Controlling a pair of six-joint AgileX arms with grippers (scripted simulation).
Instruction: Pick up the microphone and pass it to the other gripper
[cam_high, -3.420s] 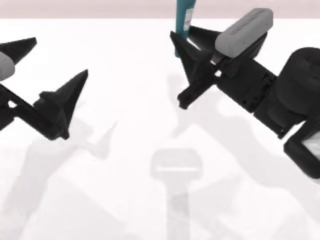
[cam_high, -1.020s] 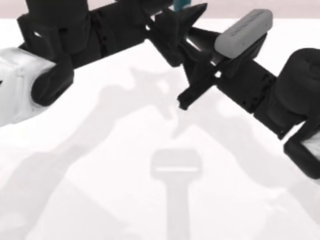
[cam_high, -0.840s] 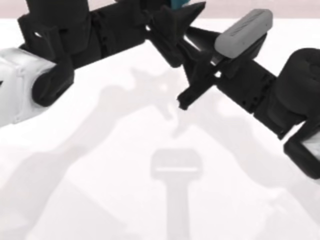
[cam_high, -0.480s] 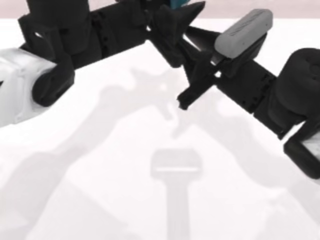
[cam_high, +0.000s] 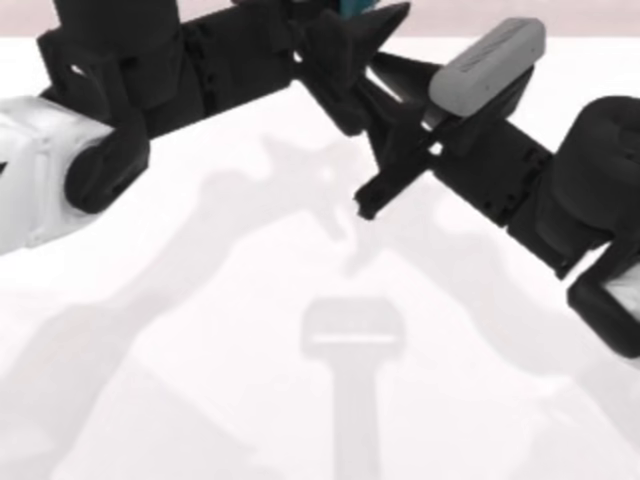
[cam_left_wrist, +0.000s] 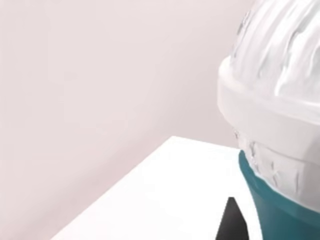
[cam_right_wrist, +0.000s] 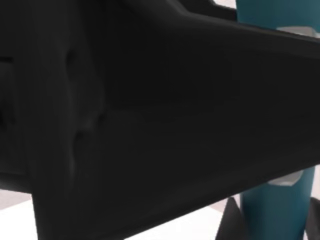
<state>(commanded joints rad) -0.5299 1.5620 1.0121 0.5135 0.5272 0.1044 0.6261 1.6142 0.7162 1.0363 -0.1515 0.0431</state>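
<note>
The microphone is held upright at the top view's far centre, where only a sliver of its teal handle (cam_high: 356, 6) shows above the arms. My right gripper (cam_high: 380, 80), the one topped by a grey block (cam_high: 488, 60), is shut on the handle (cam_right_wrist: 277, 212), which sits between its two fingertips in the right wrist view. The other gripper, my left gripper (cam_high: 370, 22), has reached across to the same spot. In the left wrist view the white mesh head (cam_left_wrist: 280, 85) looms close. One left finger (cam_left_wrist: 232, 225) stands beside the teal handle (cam_left_wrist: 282, 215) with a thin gap; the other finger is hidden.
The white table (cam_high: 200, 350) carries only the arms' shadows. A pale pink wall (cam_high: 520, 8) runs along the far edge. The left arm's black body (cam_right_wrist: 150, 125) fills most of the right wrist view.
Since 3.4 s ago my left arm has swung from the table's left to the microphone at the far centre. Over the last second it has barely shifted. The right arm has stayed still.
</note>
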